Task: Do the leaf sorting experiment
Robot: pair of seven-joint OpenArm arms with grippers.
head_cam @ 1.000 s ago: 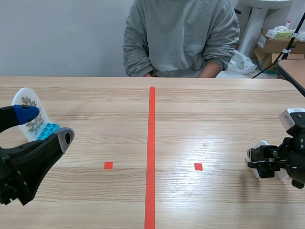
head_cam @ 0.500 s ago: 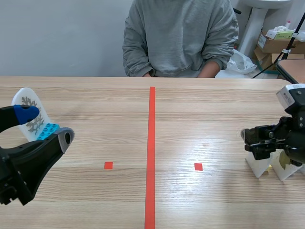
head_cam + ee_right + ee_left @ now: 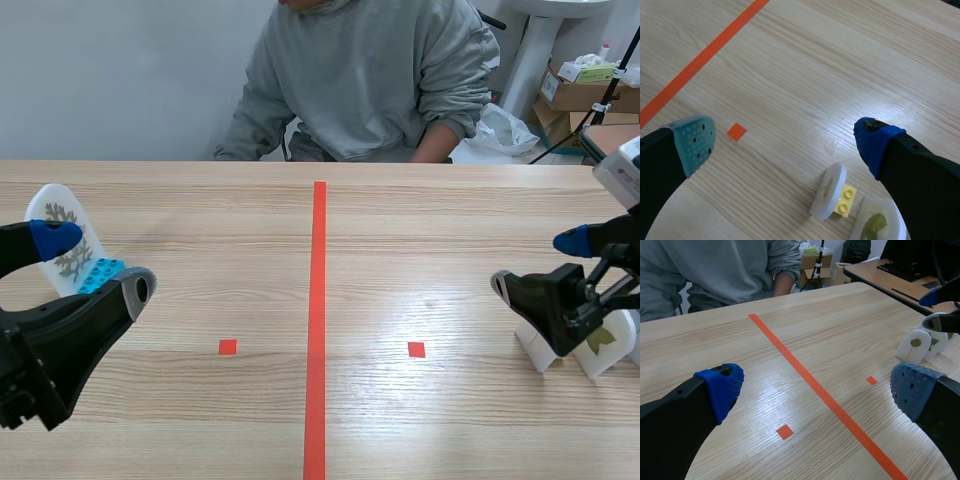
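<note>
Leaf discs (image 3: 827, 192) (three, a yellow brick (image 3: 845, 199) between the first two) stand by the counter's (image 3: 420, 230) right edge, just beside the open right end effector (image 3: 784, 142). The left end effector (image 3: 815, 390) gapes wide beside another disc (image 3: 62, 235).

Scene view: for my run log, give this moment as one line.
left gripper: fingers open, empty | right gripper: fingers open over white discs | grey-leaf disc: standing near left gripper

The table (image 3: 450, 230) is smooth wood with a soft shine, the white discs (image 3: 829, 191) and the little yellow brick (image 3: 845, 199) look like smooth plastic, and the person's grey top (image 3: 370, 80) is soft cloth.
</note>
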